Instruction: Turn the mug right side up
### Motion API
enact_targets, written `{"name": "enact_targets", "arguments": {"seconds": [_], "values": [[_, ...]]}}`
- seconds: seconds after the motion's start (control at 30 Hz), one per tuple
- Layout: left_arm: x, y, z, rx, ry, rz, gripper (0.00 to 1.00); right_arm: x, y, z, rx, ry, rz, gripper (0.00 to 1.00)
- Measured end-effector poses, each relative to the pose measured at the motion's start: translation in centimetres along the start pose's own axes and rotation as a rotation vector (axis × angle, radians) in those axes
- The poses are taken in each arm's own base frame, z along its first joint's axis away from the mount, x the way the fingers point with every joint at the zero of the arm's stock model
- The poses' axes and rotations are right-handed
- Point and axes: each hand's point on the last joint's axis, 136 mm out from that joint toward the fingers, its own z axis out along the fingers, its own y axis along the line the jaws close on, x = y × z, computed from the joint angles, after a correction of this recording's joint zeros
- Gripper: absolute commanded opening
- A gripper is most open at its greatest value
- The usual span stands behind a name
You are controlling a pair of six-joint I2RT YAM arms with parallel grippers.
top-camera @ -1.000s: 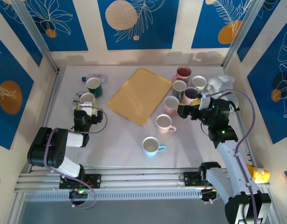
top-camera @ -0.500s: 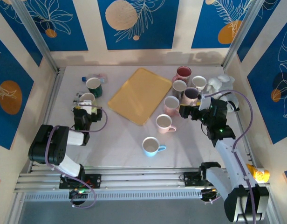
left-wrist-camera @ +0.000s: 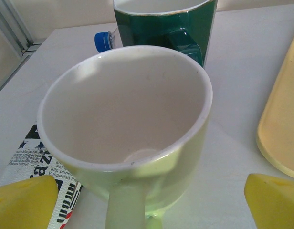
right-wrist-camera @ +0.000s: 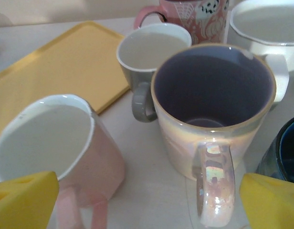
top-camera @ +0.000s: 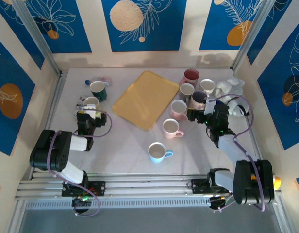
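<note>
Seen from above, a white table holds a yellow tray [top-camera: 142,99] in the middle and a cluster of mugs at the right. The right gripper [top-camera: 195,114] sits low just beside that cluster. Its wrist camera shows what the overhead view cannot. The iridescent mug [right-wrist-camera: 214,105] stands upright with its purple inside open to the ceiling. Its handle points back into the gap between two yellow fingers [right-wrist-camera: 23,200], which are spread wide and touch nothing. Around it stand a pink mug [right-wrist-camera: 56,143], a grey mug [right-wrist-camera: 152,52] and a white mug [right-wrist-camera: 266,28] (all mouth up). At the left, the left gripper [top-camera: 89,113] faces a pale green mug [left-wrist-camera: 128,119], also upright, and its fingers [left-wrist-camera: 276,200] are likewise wide apart. Its camera shows a dark green mug [left-wrist-camera: 166,21] behind and a printed packet [left-wrist-camera: 37,162] beside it. The overhead view also shows a blue mug [top-camera: 158,152] standing alone near the front.
</note>
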Motion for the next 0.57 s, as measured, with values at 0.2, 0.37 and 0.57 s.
{"name": "enact_targets", "arguments": {"seconds": [0.2,0.37,0.57], "values": [[0.0,0.0,0.0,0.000,0.000,0.000,1.00,0.6,-0.5,1.2,0.006,-0.036,-0.011,0.97],[0.0,0.0,0.0,0.000,0.000,0.000,1.00,0.6,-0.6,1.8,0.004,-0.059,-0.024,0.97],[0.0,0.0,0.0,0.000,0.000,0.000,1.00,0.5,-0.8,2.5,0.003,-0.081,-0.034,0.97]]}}
